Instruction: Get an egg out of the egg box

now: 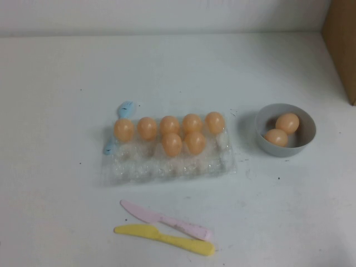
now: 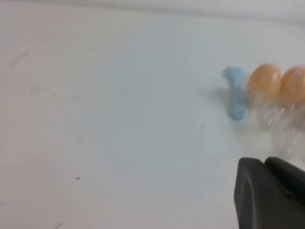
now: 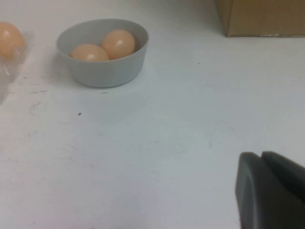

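Left gripper (image 2: pixel 263 163): two matte black fingers, rounded blocky tips, smooth plastic look, thin seam between them, pressed together. Right gripper (image 3: pixel 261 157): same matte black pair, rounded corners, narrow dark seam, tips together. No cables, screws or markings visible on either. Arms not visible in high view.
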`<state>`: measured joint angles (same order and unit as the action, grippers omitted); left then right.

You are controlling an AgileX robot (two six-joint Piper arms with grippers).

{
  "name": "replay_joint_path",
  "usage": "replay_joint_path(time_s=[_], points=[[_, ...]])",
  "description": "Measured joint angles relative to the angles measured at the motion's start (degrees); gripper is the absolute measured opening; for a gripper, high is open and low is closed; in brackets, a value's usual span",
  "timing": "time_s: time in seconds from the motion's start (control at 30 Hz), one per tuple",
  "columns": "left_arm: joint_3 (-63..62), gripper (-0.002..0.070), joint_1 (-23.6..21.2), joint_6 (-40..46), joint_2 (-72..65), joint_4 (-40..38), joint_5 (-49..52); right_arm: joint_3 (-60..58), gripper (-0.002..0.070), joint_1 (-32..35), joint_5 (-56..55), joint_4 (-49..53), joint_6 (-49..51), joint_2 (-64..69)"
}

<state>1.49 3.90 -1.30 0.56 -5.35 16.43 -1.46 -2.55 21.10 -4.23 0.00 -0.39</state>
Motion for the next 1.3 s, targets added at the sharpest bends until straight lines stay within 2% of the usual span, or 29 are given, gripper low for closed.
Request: replay_joint_path(time_s=[0.17,0.23,0.37,0.63,0.7,0.77,0.87,1.13,1.3], points=[[0.00,-0.0005,0.00,-10.74,0.00,-14.82,-10.25,0.00,-0.0018,0.00,0.00,0.00,0.00,0.00],[0.00,-0.0004,0.00,-12.19,0.00,-17.39,-13.95,0.00,-0.0018,0.00,0.00,0.00,0.00,0.00],[0.00,-0.0005,0.00,-13.19,0.00,-19.07,-17.59,0.00,-0.0018,0.00,0.00,0.00,0.00,0.00],[0.00,-0.0005,0.00,-14.26,0.00,-19.61,-18.31,0.00,-0.0018,0.00,0.00,0.00,0.00,0.00],[-0.13,-0.0005,0.00,-14.36,0.00,-19.66,-14.67,0.00,-0.0018,0.00,0.00,0.00,0.00,0.00],[-1.84,-0.0005,0.11,-13.14,-0.62,-19.21,-6.73,0.00,-0.0018,0.00,0.00,0.00,0.00,0.00],[-7.43,-0.0005,0.77,-7.04,-4.66,-18.80,3.17,0.00,-0.0018,0.00,0.00,0.00,0.00,0.00],[-27.21,-0.0005,1.48,15.62,-23.82,-18.02,18.23,0.00,-0.0018,0.00,0.00,0.00,0.00,0.00],[-39.54,-0.0005,1.48,21.06,-37.66,-13.28,27.36,0.00,-0.0018,0.00,0.00,0.00,0.00,0.00]])
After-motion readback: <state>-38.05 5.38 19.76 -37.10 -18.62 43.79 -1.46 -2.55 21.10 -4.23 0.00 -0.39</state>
